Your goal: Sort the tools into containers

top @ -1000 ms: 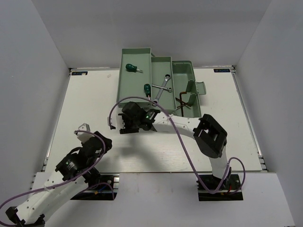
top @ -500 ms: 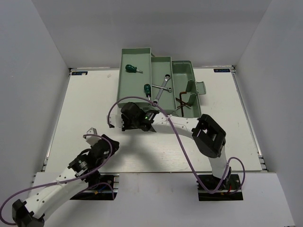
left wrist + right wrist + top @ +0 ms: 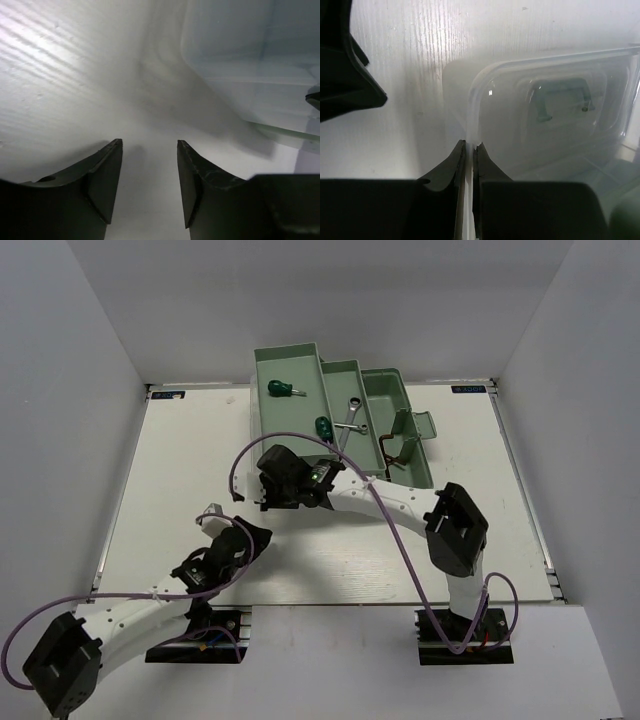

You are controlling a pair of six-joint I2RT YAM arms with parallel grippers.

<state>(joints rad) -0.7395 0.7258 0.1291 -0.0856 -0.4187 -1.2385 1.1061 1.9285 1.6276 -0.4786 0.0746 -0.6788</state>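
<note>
The mint-green toolbox [image 3: 340, 380] stands at the back of the table with its trays folded out. One green-handled screwdriver [image 3: 279, 389] lies in the left tray. A second screwdriver [image 3: 323, 426] lies there too, and silver wrenches [image 3: 350, 415] lie in the middle tray. Dark hex keys [image 3: 390, 452] are in the base. My right gripper [image 3: 262, 490] [image 3: 470, 144] is shut on the thin edge of the translucent lid [image 3: 550, 100], whose handle [image 3: 562, 97] shows through it. My left gripper [image 3: 252, 533] [image 3: 149, 142] is open and empty, low over the table, facing the lid [image 3: 240, 60].
Purple cables [image 3: 390, 530] loop along both arms. The right arm's elbow [image 3: 455, 530] stands over the table's right half. White walls close in the back and sides. My left gripper's body [image 3: 345, 60] shows close at the left of the right wrist view.
The right gripper has shut on the lid's edge, and the toolbox has turned slightly. The left arm has swung right and forward toward the lid.
</note>
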